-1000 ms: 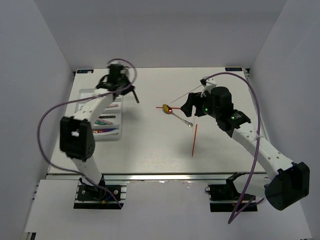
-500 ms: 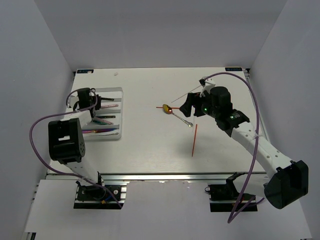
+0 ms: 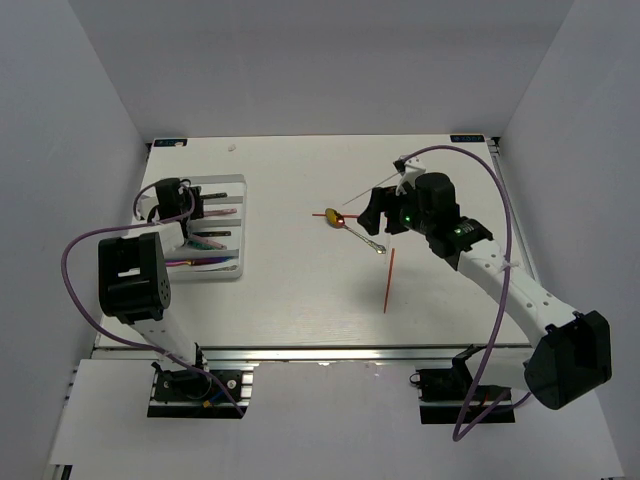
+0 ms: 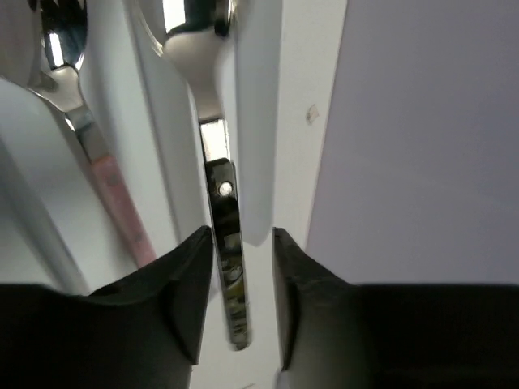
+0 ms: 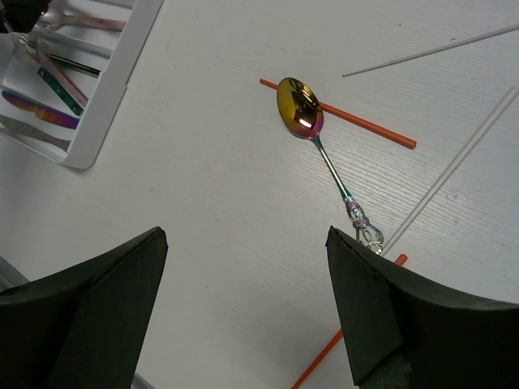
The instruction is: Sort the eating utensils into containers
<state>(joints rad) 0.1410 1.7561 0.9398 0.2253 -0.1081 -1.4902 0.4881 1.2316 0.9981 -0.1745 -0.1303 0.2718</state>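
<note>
Now our left gripper (image 4: 238,247) straddles, narrowly parted, a dark handle (image 4: 224,203) in the tray (image 4: 259,162), so retreating could snag it; our right gripper (image 5: 245,239) hangs wide over the gold spoon (image 5: 298,104)

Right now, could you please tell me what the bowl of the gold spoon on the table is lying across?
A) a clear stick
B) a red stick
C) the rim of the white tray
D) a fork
B: in the right wrist view the spoon has its bowl on top of a red stick, which sticks out on both sides of it.
</note>
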